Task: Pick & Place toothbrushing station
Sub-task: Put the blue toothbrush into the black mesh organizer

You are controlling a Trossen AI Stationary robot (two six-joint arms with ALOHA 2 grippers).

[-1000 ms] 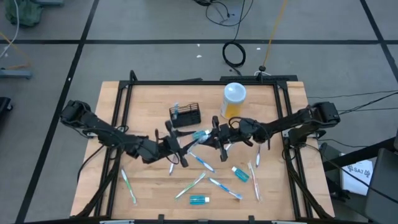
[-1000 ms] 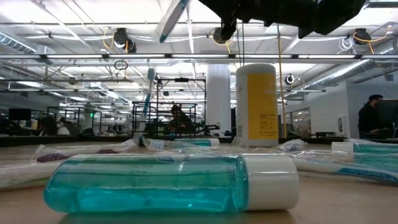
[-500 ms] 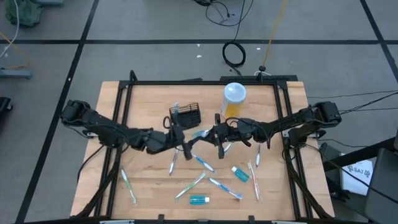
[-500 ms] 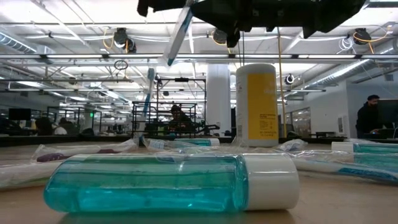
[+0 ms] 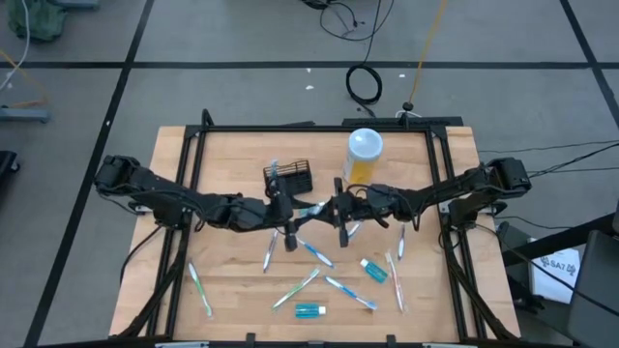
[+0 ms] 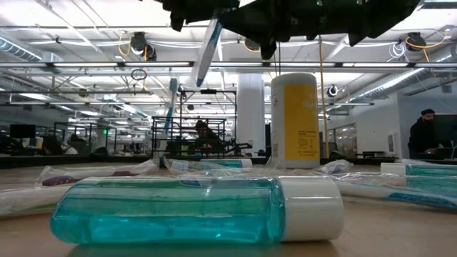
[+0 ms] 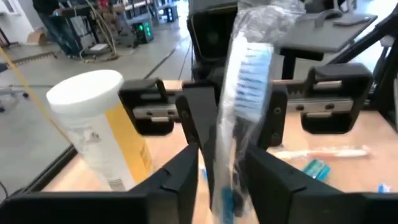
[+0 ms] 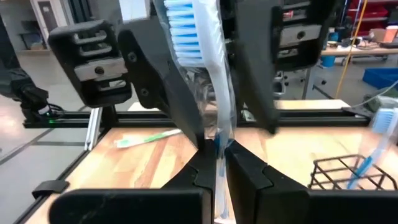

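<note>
A plastic-wrapped toothbrush [image 5: 311,209] hangs in the air between my two grippers over the table's middle, head up [image 8: 186,25], its lower end [image 6: 199,80] pointing down. My right gripper [image 8: 217,152] is shut on it. My left gripper [image 7: 227,168] faces it from the table's left. Its fingers [image 8: 171,87] stand on either side of the brush, part-way closed, with gaps showing. The black slatted toothbrushing station [image 5: 290,180] stands on the table just beyond them, with a toothbrush [image 5: 274,172] in it. My right gripper pinches the wrapped toothbrush's handle [image 8: 219,134] between its two fingers, below the bristles. The fingers come level from the table's right and lie across the brush. The brush is lifted clear, near upright and a little slanted, head up. Whether my left gripper's fingers touch the wrapper, I cannot tell.
A tall yellow container with a white lid [image 5: 364,155] stands right of the station. Several wrapped toothbrushes [image 5: 198,288] and two small teal bottles [image 5: 309,310] [image 5: 375,270] lie on the table's near half. One bottle [image 6: 193,210] fills the front of the low view.
My left gripper has moved down and slightly toward the table's right, up to the toothbrush, rolling as it went. Its fingers now stand around the brush. The brush in my right gripper has tipped nearer to upright, and its lower end hangs lower.
</note>
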